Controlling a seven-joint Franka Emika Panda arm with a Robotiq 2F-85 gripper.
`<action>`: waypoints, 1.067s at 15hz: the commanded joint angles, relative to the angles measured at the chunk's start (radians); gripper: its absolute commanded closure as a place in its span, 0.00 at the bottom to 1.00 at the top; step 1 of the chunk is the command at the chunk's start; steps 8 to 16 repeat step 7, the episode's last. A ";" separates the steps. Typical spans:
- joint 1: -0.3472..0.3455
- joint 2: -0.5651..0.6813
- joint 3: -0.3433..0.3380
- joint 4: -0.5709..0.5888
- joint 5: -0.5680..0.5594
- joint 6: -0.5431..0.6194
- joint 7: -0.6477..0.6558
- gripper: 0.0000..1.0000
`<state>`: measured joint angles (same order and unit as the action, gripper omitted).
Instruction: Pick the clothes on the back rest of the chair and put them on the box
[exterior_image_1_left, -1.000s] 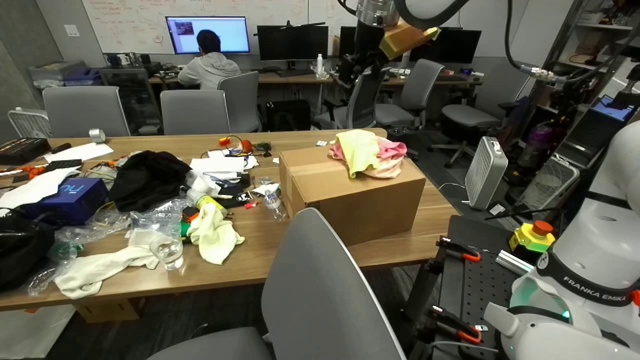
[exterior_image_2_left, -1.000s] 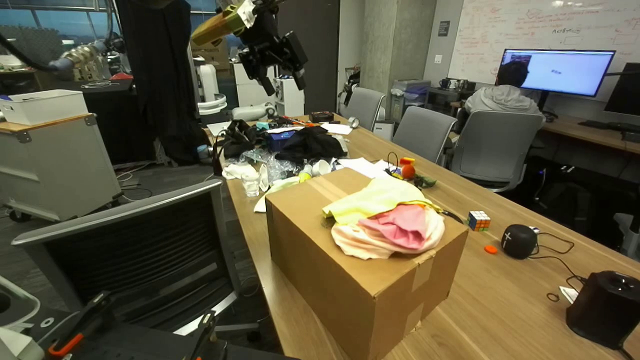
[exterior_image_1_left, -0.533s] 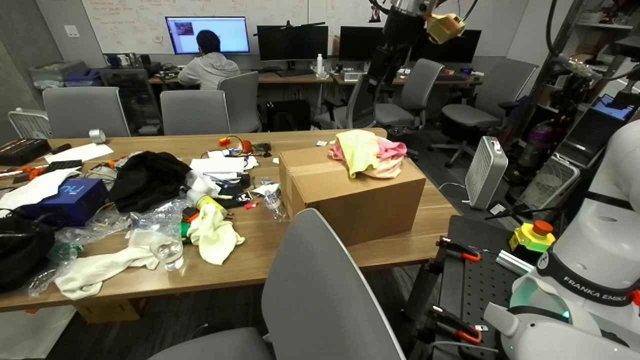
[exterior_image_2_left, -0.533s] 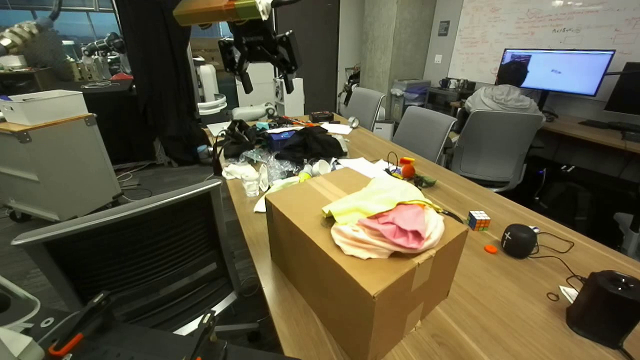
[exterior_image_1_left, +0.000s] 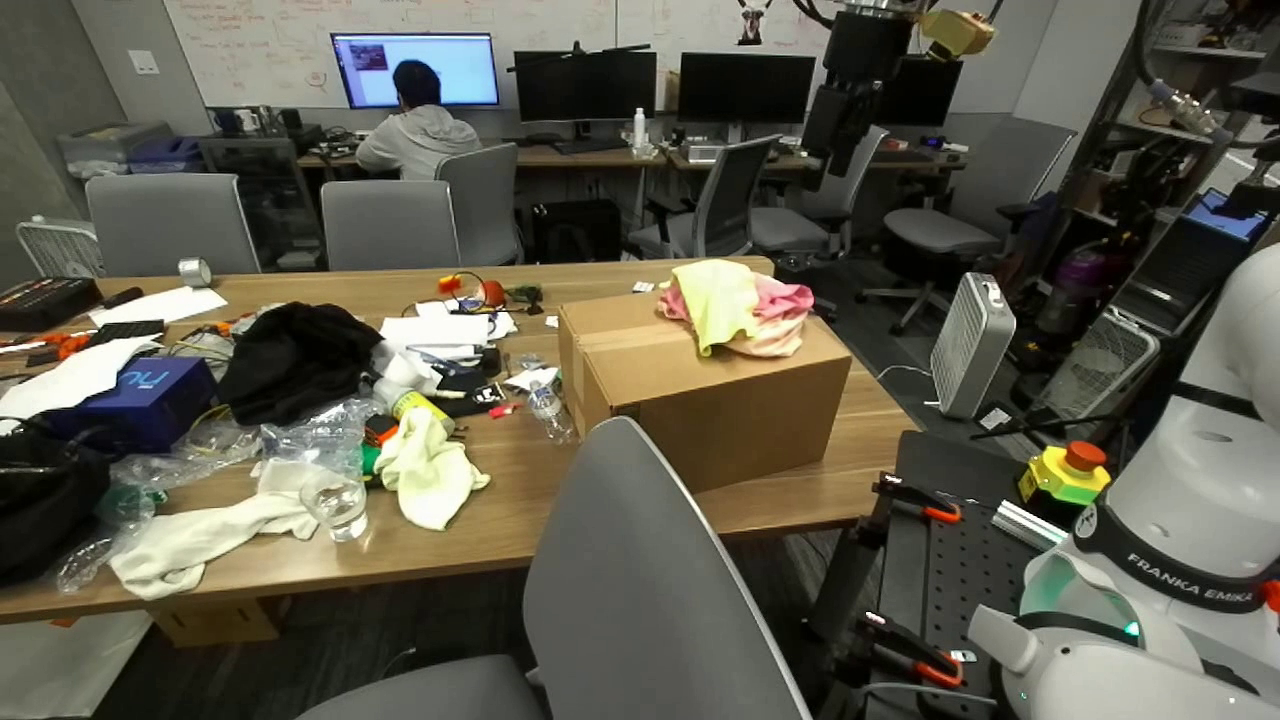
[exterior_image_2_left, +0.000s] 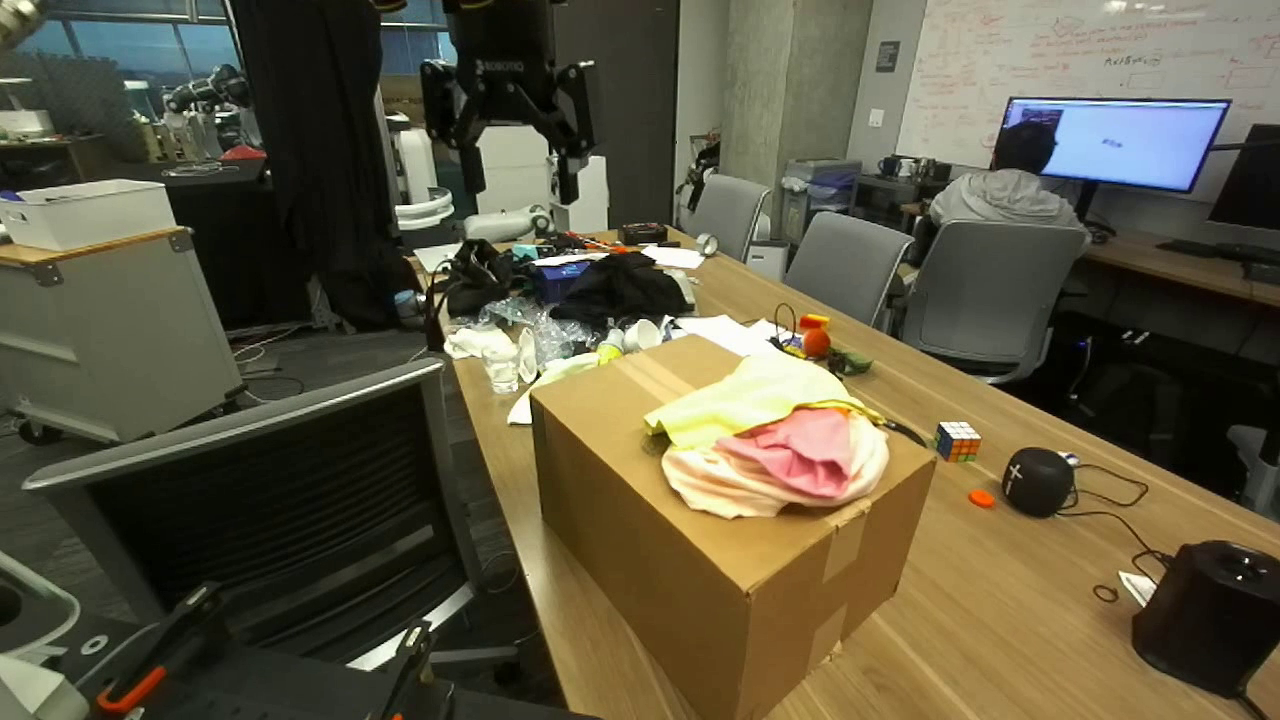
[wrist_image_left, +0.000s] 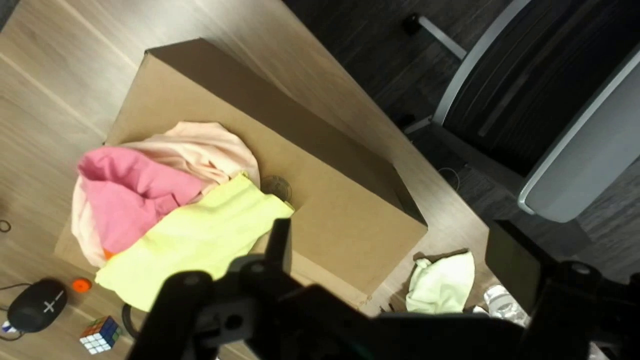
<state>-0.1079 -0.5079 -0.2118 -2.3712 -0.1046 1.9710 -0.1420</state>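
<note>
We see the clothes (exterior_image_2_left: 775, 438) piled on the box (exterior_image_2_left: 645, 530), near one long edge of the table (exterior_image_2_left: 1010, 600). A chair (exterior_image_2_left: 285, 500) stands past that edge. Our gripper (exterior_image_2_left: 521, 184) hangs high, spread wide.

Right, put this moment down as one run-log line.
crumpled yellow, pink and peach cloths: atop brown cardboard box | black two-finger gripper: open, holding nothing, aloft, apart from both | placement: looks done

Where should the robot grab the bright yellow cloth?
Probably pinch the bright yellow cloth by its raised middle, from above: it bulges loosely over the crumpled pink cloth on the brown cardboard box, so there's likely slack to squeeze, and the open black gripper points down.
</note>
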 joint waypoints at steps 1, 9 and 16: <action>-0.016 -0.015 0.012 0.022 0.007 -0.077 -0.019 0.00; -0.016 -0.004 0.012 0.010 0.007 -0.064 -0.009 0.00; -0.016 -0.004 0.012 0.010 0.007 -0.064 -0.009 0.00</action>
